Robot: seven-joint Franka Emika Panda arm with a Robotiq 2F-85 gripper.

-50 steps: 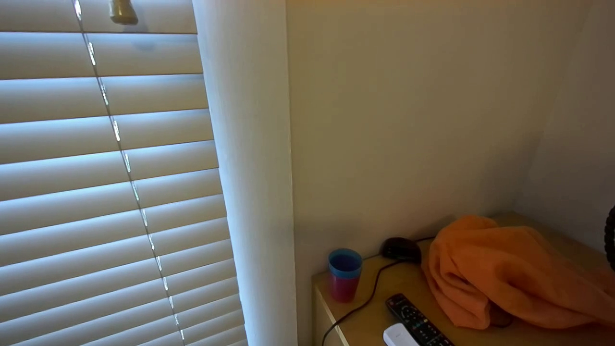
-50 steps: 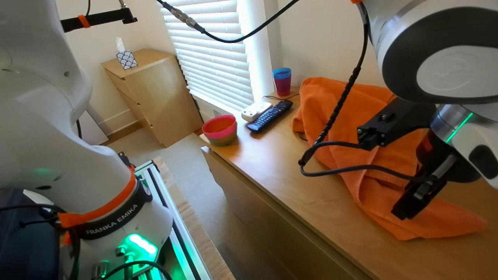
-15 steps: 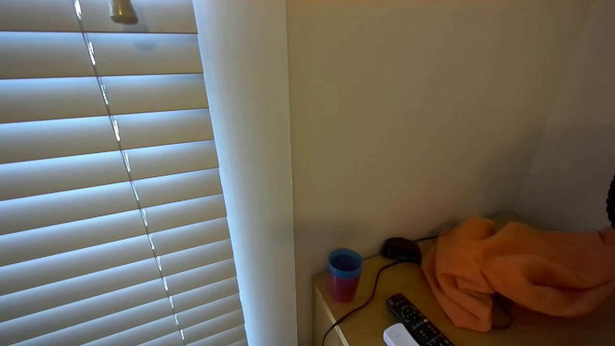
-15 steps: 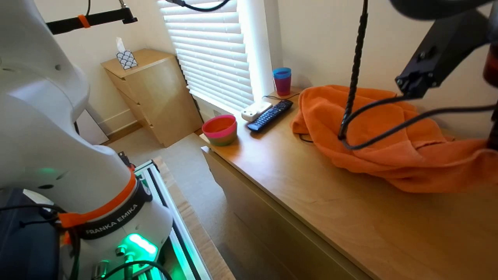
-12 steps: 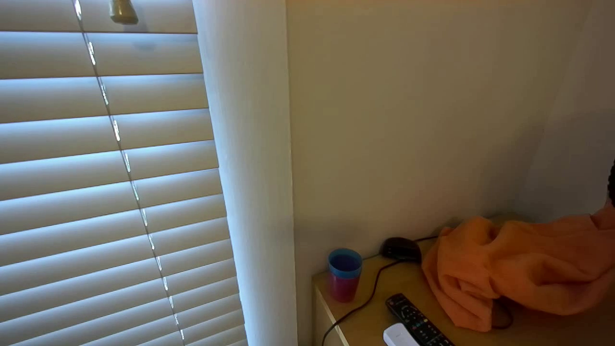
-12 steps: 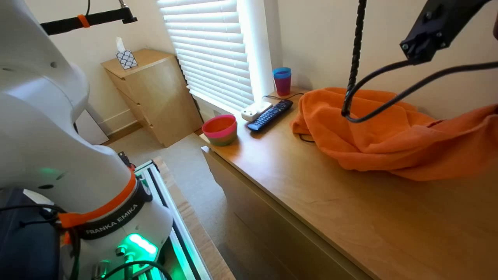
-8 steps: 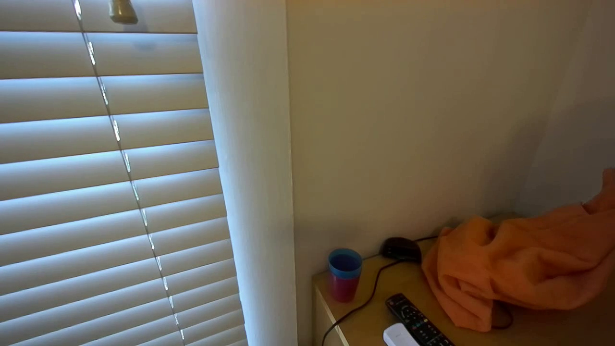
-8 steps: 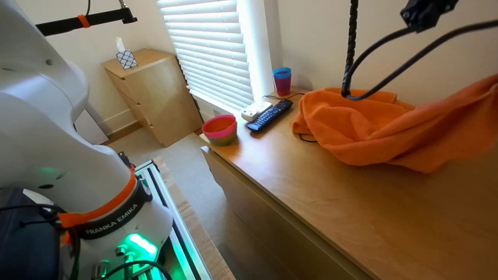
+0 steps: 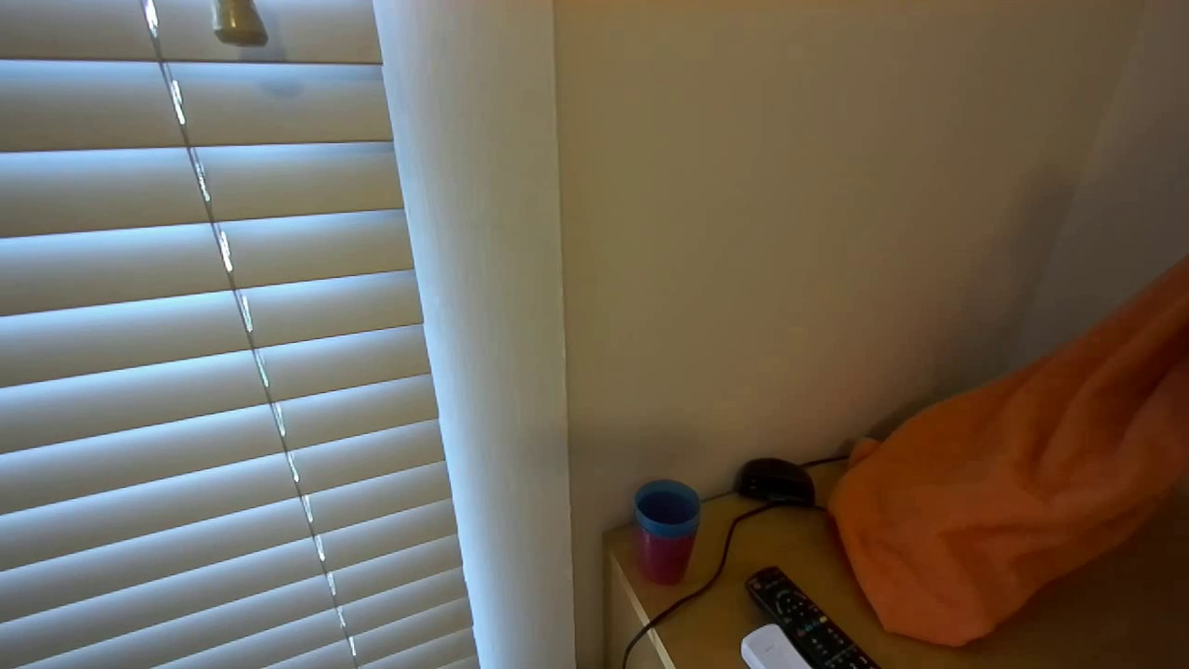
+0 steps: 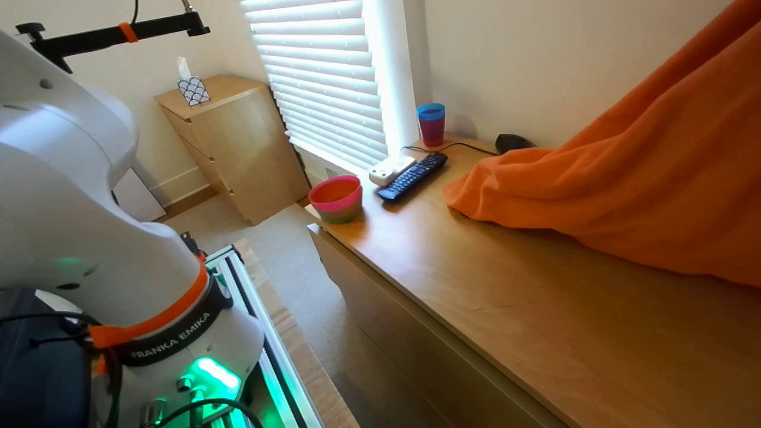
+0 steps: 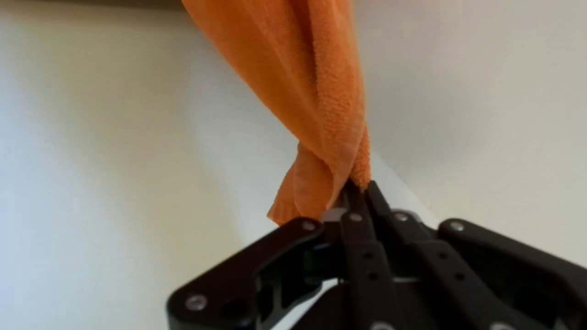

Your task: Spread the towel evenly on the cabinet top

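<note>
Pale walls (image 10: 505, 65) are backing the worktop (image 10: 487, 315), where the orange towel (image 10: 600, 184) is resting its lower end and slanting toward two o'clock, its top being cut off in both exterior views. In the wrist view, the tool (image 11: 361, 187) is pinching it, tips seemingly half hiding in folds.

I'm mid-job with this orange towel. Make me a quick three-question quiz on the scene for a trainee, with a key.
1. True or false: the whole towel lies flat on the cabinet top.
2. Which lies right beside the remote: a) the tissue box, b) the white block, c) the window blind?
3. What grips the towel's raised end, and which view shows it?

Key:
1. False: part rests on the cabinet top, but a long stretch is lifted, as both exterior views show.
2. b.
3. The gripper, shut on it, in the wrist view.
</note>
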